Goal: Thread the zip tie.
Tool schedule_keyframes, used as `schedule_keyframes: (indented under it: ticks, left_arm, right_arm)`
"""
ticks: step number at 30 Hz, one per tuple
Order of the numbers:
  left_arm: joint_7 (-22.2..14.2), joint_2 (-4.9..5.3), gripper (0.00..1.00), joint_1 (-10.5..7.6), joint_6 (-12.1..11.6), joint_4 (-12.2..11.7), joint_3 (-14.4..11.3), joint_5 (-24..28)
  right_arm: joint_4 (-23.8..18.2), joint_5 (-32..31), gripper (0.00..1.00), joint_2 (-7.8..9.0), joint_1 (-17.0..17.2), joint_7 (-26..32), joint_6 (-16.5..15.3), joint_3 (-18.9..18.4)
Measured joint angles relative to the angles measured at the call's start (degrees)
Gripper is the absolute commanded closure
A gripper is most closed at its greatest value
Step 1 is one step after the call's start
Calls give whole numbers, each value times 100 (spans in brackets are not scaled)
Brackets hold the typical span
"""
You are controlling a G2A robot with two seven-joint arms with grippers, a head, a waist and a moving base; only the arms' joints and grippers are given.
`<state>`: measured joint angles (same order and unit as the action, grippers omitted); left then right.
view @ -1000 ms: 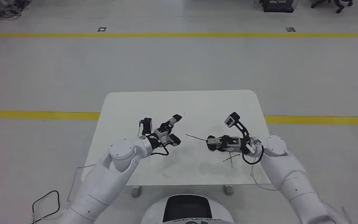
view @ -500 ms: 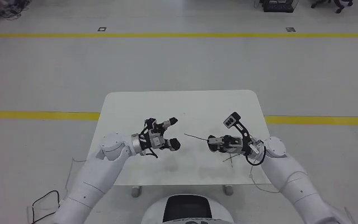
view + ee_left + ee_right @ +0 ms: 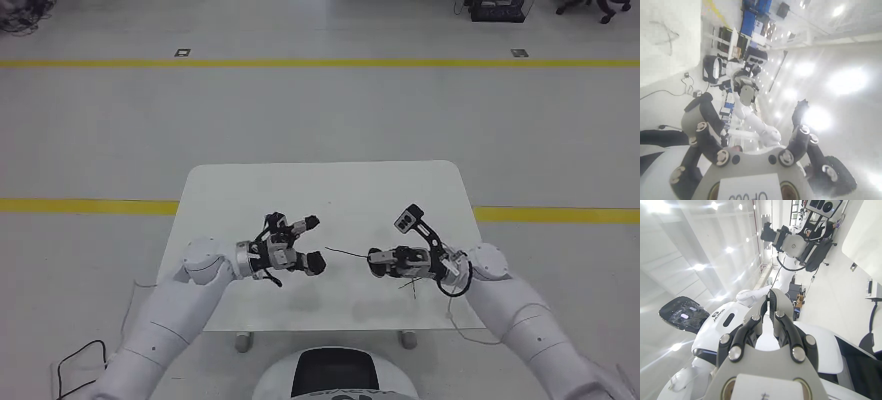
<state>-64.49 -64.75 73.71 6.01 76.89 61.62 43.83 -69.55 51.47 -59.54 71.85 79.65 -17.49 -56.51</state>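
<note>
While your right gripper (image 3: 372, 258) held the zip tie (image 3: 345, 253) pinched between closed fingers (image 3: 775, 308), you were, as I read it, at the hand-over that comes ahead of threading. One end was secured and the other had not yet been taken. The tie stood out from that gripper as a thin dark strand above the table (image 3: 230, 200), its free end aimed across at your left gripper (image 3: 315, 241). That gripper was spread wide with nothing in it, its two fingers (image 3: 704, 111) well apart and its mouth turned toward the strand.

The free tip stopped just short of that mouth. It touched neither finger and sat nearer the finger on the robot's side than the far one. I could not tell whether the free end was the head or the tail.

The next move probably called for you to bring the open jaws around the tip squarely and close on it without bending so thin a strand. A few spare ties (image 3: 412, 284) lay on the table beside your right wrist, clear of both grippers.
</note>
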Motion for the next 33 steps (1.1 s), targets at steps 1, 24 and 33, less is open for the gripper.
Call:
schedule_keyframes:
  ticks: [1,24,33]
  left_arm:
    - [-93,0,0,-37,-64,-54,-22,-28]
    - [631,-21,0,-184,-458,120,-482,-879]
    - [770,-20,0,-189,-416,127,-498,-920]
  right_arm:
    - [3,-3,100,10,-19,0,-3,32]
    - [72,-211,100,83,-196,-46,-110,461]
    - [83,-246,100,72,-208,-74,-92,464]
